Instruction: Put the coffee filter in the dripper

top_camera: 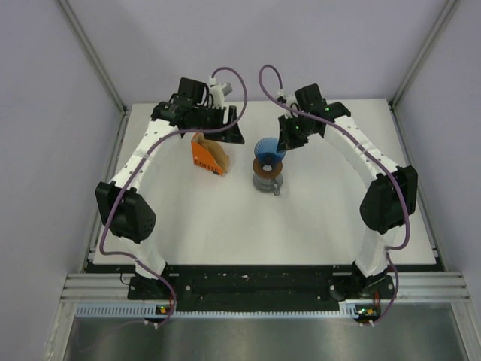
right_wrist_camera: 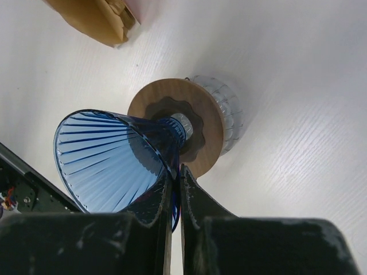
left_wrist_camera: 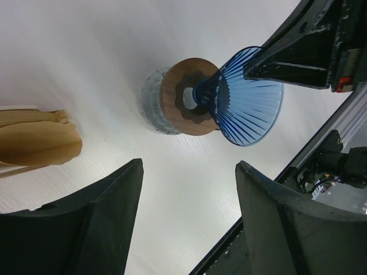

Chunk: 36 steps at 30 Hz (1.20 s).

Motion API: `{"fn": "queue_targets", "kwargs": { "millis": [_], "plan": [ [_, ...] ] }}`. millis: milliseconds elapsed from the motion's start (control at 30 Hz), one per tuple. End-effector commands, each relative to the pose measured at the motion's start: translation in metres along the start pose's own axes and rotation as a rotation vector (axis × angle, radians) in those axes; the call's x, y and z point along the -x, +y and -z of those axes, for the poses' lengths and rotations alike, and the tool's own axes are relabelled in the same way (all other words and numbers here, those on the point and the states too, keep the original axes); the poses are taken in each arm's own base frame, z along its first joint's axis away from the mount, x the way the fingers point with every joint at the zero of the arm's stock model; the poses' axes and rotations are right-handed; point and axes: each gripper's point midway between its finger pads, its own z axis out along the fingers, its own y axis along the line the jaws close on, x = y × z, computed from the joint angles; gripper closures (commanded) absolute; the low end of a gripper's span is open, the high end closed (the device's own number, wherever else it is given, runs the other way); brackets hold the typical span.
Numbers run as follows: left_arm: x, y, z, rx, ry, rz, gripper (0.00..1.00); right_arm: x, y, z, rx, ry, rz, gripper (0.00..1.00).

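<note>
Right fingers (right_wrist_camera: 175, 182) clenched on dripper (right_wrist_camera: 109, 154) rim, over glass cup (right_wrist_camera: 228, 114). Left fingers (left_wrist_camera: 189, 172) released, empty. Coffee filter (left_wrist_camera: 37, 143) sits in orange pack (top_camera: 204, 159) on surface (top_camera: 316, 218), apart from dripper. Grab + seat filter both left.

surface: white table (top_camera: 225, 226) | resting on it: orange pack (top_camera: 207, 156); clear cup (left_wrist_camera: 150, 103) | spacing: near, apart

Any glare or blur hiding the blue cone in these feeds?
Top view: even light, sharp, cone small. Left wrist: table glares white at top, left claw slightly soft, cone crisp. Right wrist: right claw blurred up close, cone ribs sharp.
</note>
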Motion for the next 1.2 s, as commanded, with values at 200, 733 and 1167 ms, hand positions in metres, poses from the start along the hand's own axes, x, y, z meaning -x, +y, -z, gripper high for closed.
{"fn": "queue_targets", "kwargs": {
  "millis": [200,733,1167],
  "plan": [
    [-0.001,-0.004,-0.026,-0.003,-0.017,-0.007,0.31,-0.003,-0.004,-0.018,0.009,0.058,0.013,1.00],
    [-0.027,-0.001,-0.098,0.004,0.090,0.044,0.74,-0.024,-0.014,-0.041,0.013,0.132,0.018,1.00],
    [-0.069,0.018,-0.116,0.023,0.188,0.081,1.00,-0.068,-0.039,-0.076,-0.015,0.235,-0.018,1.00]
  ]
}}
